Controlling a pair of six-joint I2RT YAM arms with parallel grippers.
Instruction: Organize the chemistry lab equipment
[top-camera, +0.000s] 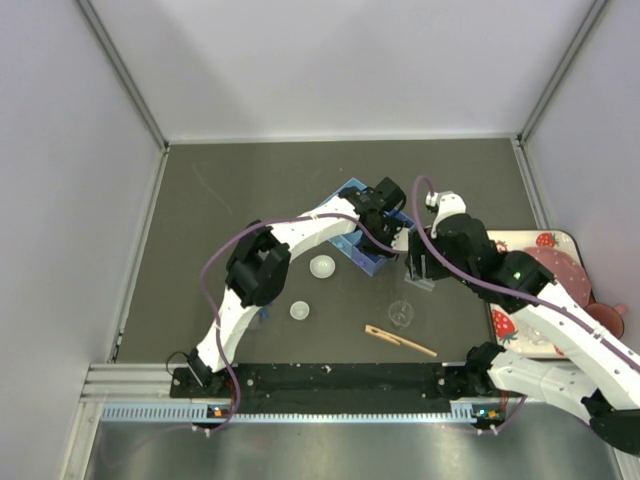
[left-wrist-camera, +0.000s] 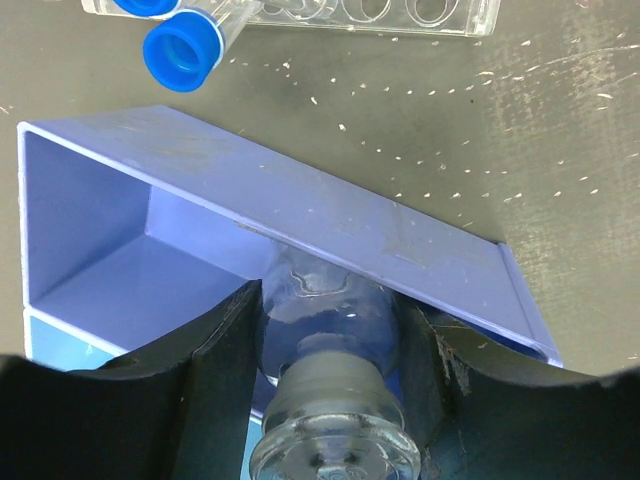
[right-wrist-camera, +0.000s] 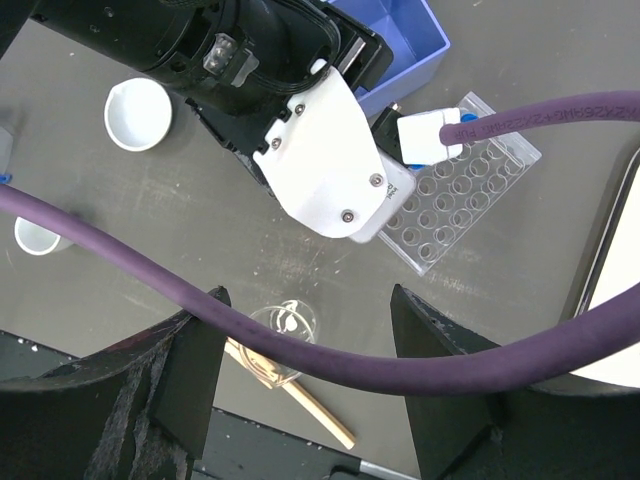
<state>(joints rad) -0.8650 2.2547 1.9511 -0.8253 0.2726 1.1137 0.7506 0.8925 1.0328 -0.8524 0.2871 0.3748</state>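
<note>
Releasing side: the left gripper (left-wrist-camera: 327, 310) is opening to let go of a glass flask (left-wrist-camera: 335, 400), which is between the fingers.
Flask: it is down inside the blue bin (left-wrist-camera: 300, 210), at the bin's long wall.
Right gripper (right-wrist-camera: 315, 375): the fingers are spread apart with nothing held, near the bin.
Beaker: it is stood on the table near the bin, and is seen between the spread fingers.
Wooden clip (right-wrist-camera: 300, 398): it is laid just past the beaker, farther from the bin.
Tube rack (right-wrist-camera: 455, 185): it is set just beside the bin.
Capped tubes (left-wrist-camera: 180, 48): 2 are seen at the rack, near the bin.
Round dish (top-camera: 322, 266): it is placed just beside the bin.
Other dish (top-camera: 300, 311): it is placed farther from the bin.
</note>
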